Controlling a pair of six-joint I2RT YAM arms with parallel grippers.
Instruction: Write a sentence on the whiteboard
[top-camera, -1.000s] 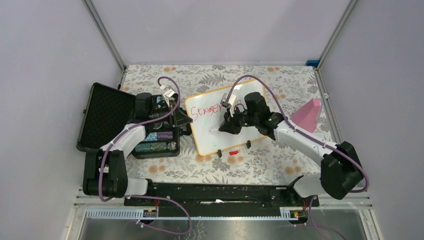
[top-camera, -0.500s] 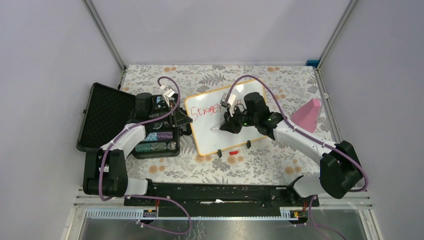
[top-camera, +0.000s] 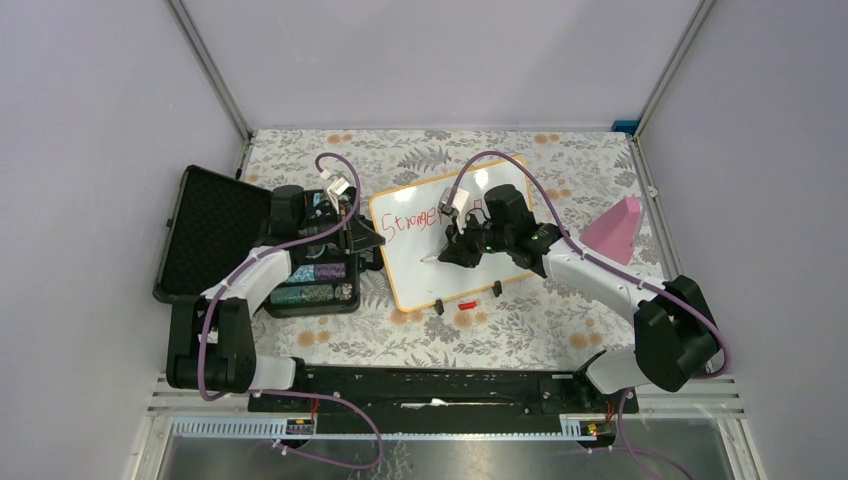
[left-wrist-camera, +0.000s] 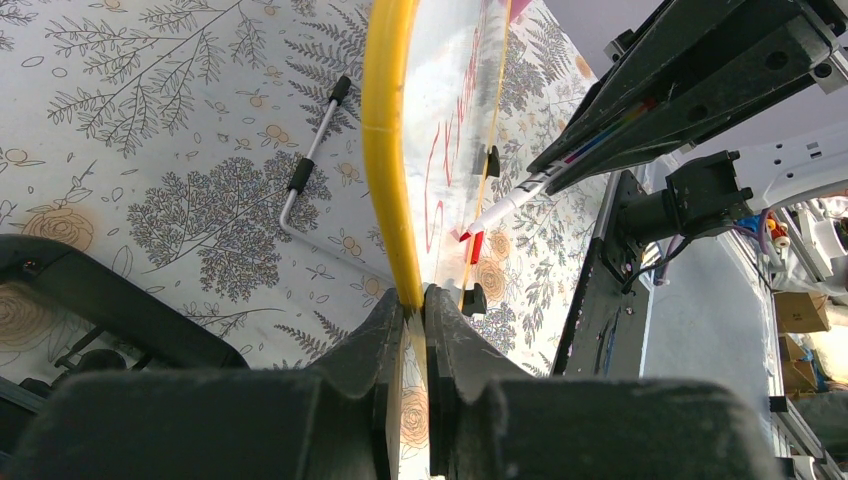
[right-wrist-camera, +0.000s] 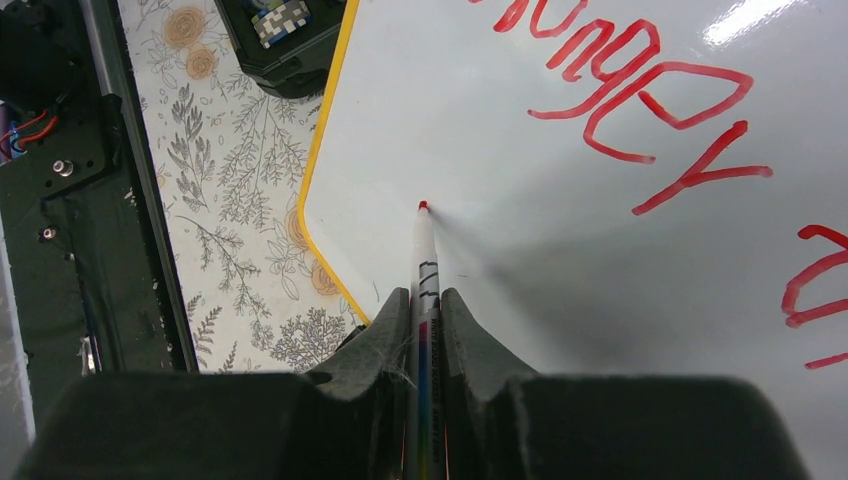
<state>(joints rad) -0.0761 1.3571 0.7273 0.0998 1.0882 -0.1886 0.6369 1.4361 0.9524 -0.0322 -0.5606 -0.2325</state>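
Observation:
The whiteboard (top-camera: 420, 275) lies tilted on the floral table, with red writing (top-camera: 415, 220) along its top. My left gripper (top-camera: 372, 240) is shut on its yellow-framed left edge (left-wrist-camera: 385, 150), the frame pinched between the jaws of the gripper (left-wrist-camera: 415, 300). My right gripper (top-camera: 452, 250) hovers over the board's middle, shut on a white marker (right-wrist-camera: 424, 250). The marker's red tip meets the white surface (right-wrist-camera: 560, 230) below the red letters (right-wrist-camera: 640, 90), near the board's lower left edge.
An open black case (top-camera: 215, 235) with chips (top-camera: 318, 283) sits left of the board, under my left arm. A red cap (top-camera: 466, 303) lies by the board's black clip feet (top-camera: 497, 288). A pink wedge (top-camera: 615, 230) stands at the right. A bent metal rod (left-wrist-camera: 310, 160) lies beside the frame.
My right arm has shifted slightly left and toward the back, while the marker tip stays at nearly the same spot. The left arm and the board have not moved.

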